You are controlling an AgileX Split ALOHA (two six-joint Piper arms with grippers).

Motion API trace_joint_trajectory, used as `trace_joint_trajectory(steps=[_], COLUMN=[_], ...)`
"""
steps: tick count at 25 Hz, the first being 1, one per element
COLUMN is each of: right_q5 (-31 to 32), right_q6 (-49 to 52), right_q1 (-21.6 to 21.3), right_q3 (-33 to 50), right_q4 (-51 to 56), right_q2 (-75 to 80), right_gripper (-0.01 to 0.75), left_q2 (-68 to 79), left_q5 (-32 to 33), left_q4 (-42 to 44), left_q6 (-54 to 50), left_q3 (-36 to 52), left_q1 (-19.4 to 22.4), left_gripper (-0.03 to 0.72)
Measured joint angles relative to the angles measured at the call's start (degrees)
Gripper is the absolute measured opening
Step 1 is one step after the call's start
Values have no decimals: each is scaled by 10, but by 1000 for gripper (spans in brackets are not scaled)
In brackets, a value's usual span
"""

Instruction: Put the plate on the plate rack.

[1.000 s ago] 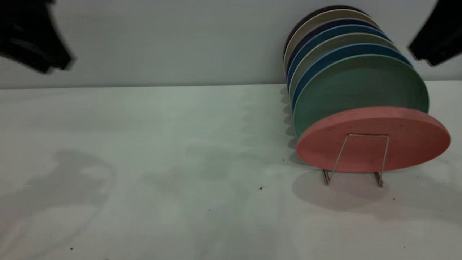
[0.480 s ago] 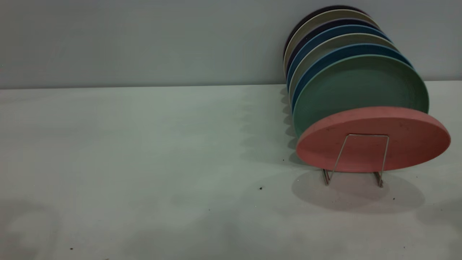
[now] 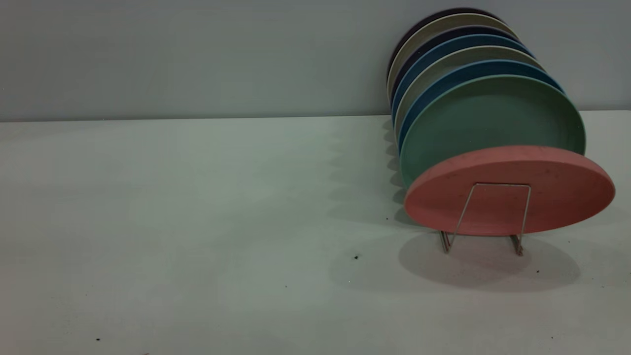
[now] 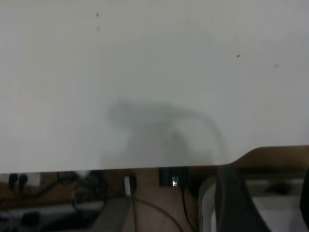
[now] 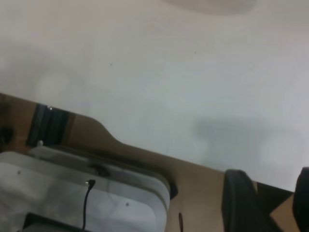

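The salmon-pink plate [image 3: 510,172] sits at the front end of the silver wire plate rack [image 3: 503,185], tilted steeply forward and leaning on the front loop divider. Neither gripper shows in the exterior view. In the left wrist view my left gripper [image 4: 270,203] is open and empty, beyond the white table's edge. In the right wrist view my right gripper [image 5: 275,203] is open and empty, also past the table's edge. The plate and rack show in neither wrist view.
Behind the pink plate the rack holds a teal-green plate [image 3: 493,116] and several blue and beige plates, upright, up to the back wall. The white table [image 3: 197,222] stretches left. Cables and white housings [image 5: 96,193] lie below the table's edge.
Both arms, seen blurred in the top corners one second ago, have left the exterior view, and their shadows on the table are now near its front edge. The plate and rack have not moved.
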Motion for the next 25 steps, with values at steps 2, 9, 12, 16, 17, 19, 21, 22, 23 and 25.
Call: trace_joint_trajectory(steps=[2, 9, 12, 16, 17, 19, 21, 22, 23, 25], right_q5=[1, 1, 1, -14, -19, -30, -42, -45, -46, -51], right_q6=[0, -1, -2, -2, -2, -2, -2, -2, -1, 2], right_q1=[0, 0, 0, 0, 0, 0, 0, 0, 0, 0], right_q3=[24, 107, 127, 131, 134, 140, 146, 149, 149, 149], right_q4=[0, -14, -27, -29, -29, -29, -29, -29, -29, -30], right_q2=[-43, -188, -231, -255, -257, -258, -258, -258, -258, -258], right_gripper=[280, 280, 280, 280, 280, 280, 280, 280, 280, 280], left_q2=[-43, -182, -219, -243, -246, -248, -249, -249, -249, -249], left_q5=[1, 2, 2, -1, -4, -18, -27, -29, -31, -31], left_q4=[0, 23, 33, 33, 33, 33, 32, 31, 31, 31], left_q6=[0, -2, -2, -3, -3, -5, -8, -13, -20, -24], left_q3=[19, 82, 107, 141, 150, 166, 171, 171, 171, 171], left_q1=[0, 0, 0, 0, 0, 0, -1, -3, -5, -10], left_gripper=[376, 376, 376, 376, 376, 376, 376, 376, 376, 376])
